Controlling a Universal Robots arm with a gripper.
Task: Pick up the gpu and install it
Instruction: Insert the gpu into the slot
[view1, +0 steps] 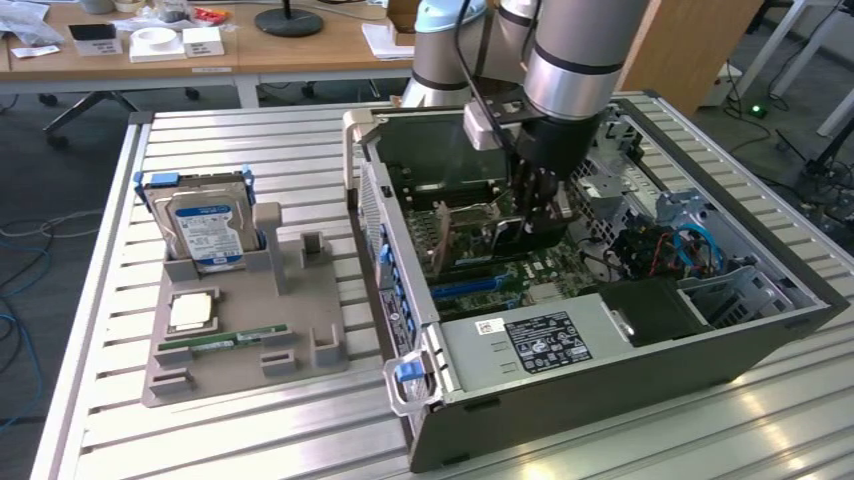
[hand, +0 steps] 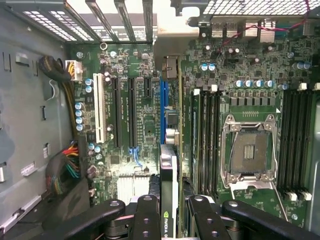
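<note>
My gripper (view1: 538, 222) reaches down into the open computer case (view1: 400, 330) and is shut on the gpu (view1: 491, 235), a dark flat card standing on edge over the motherboard (view1: 534, 275). In the wrist view the gpu (hand: 169, 165) runs edge-on between my two black fingers (hand: 147, 215), and my gripper (hand: 172, 212) clamps its near end. The card lies along the blue slot (hand: 163, 95), with its silver bracket (hand: 170, 42) at the case's rear openings. Whether the card sits fully in the slot I cannot tell.
An empty processor socket (hand: 248, 152) and memory slots (hand: 205, 135) lie beside the card. Cable bundles (hand: 65, 170) hang near the case wall. Outside the case, a grey holder (view1: 240, 345) carries a hard drive (view1: 207, 232), a processor (view1: 191, 311) and a green memory stick (view1: 220, 341).
</note>
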